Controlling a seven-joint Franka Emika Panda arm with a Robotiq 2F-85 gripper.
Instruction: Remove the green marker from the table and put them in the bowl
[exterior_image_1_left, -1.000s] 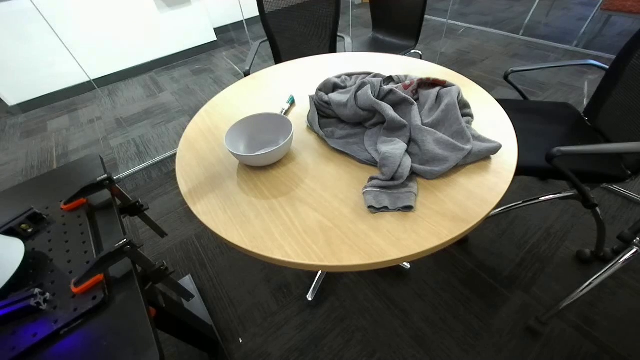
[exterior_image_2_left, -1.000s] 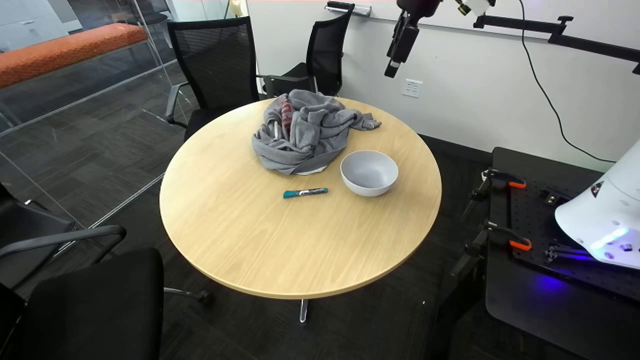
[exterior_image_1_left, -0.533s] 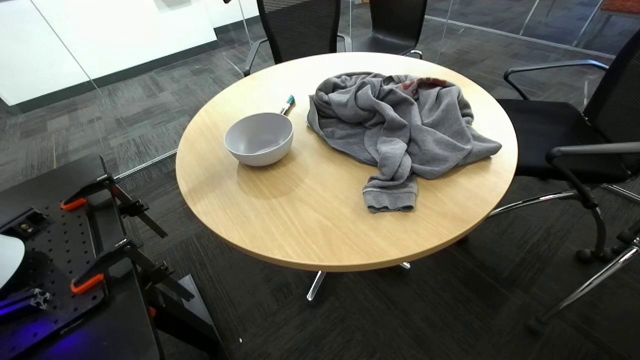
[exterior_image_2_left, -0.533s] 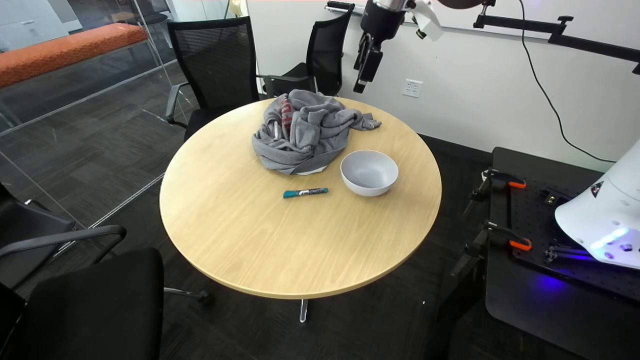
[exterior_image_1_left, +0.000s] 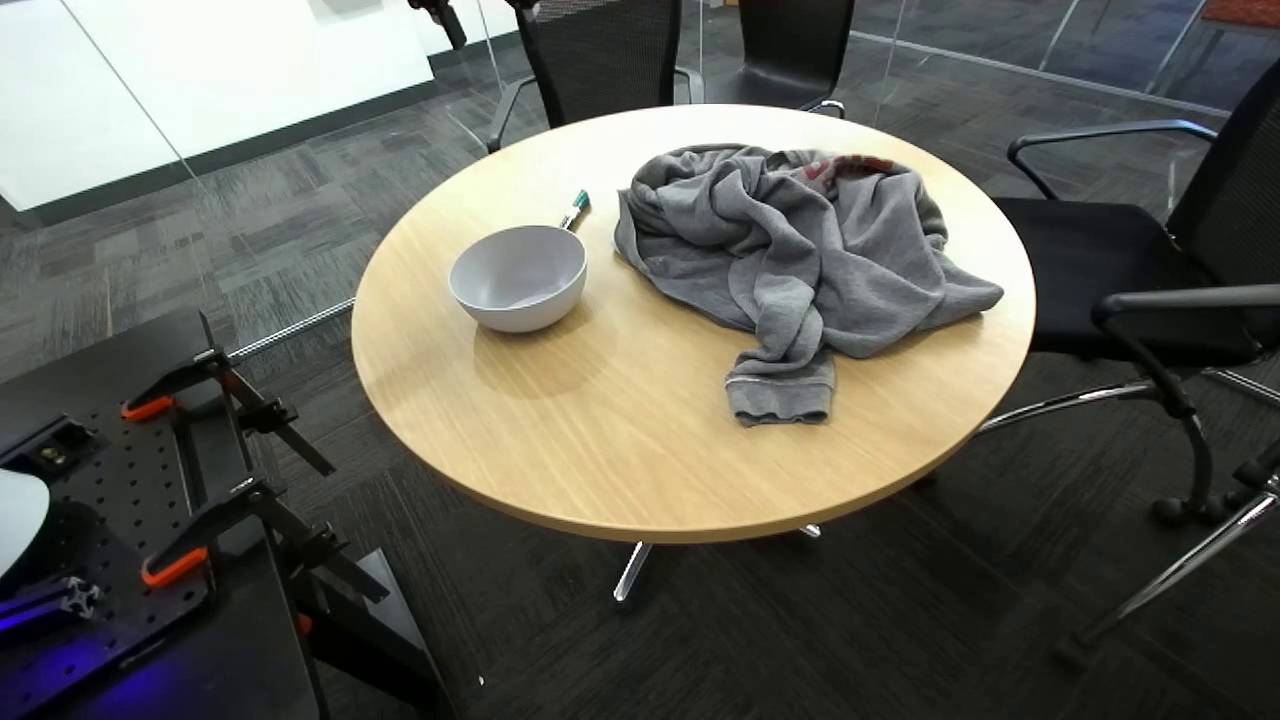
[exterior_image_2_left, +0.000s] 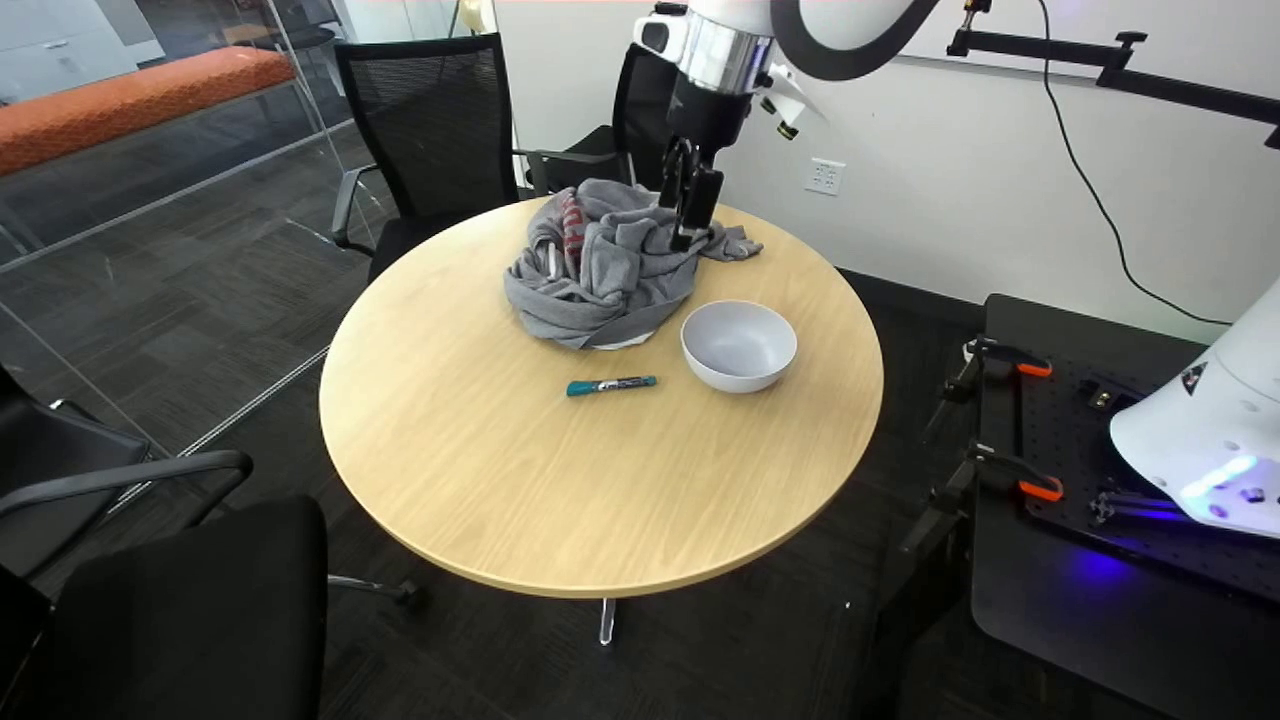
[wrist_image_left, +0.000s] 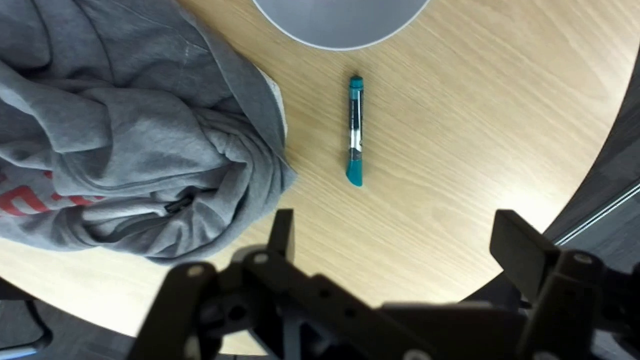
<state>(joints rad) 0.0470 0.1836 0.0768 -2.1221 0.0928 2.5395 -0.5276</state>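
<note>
A: How far along is the job?

B: Closest in, the gripper (wrist_image_left: 392, 225) has its jaws spread wide, nothing held between them; so no grasp yet; I take this for the approach.

A: And the green marker (wrist_image_left: 355, 130)?

B: Just ahead of the jaws in the wrist view, lying flat on the table (wrist_image_left: 450, 150); a crumpled grey sweatshirt (wrist_image_left: 140, 135) lies beside it, near but not touching.

A: So it is not in the bowl (wrist_image_left: 342, 22) yet?

B: No; the bowl stands upright past the marker's far end, the two apart; the whole task seems left: grip, lift, carry, let go.

A: Anything farther off?

B: A black mesh-backed chair (exterior_image_2_left: 430, 130) beyond the table, in an exterior view; no part of the job, I'd say.
</note>
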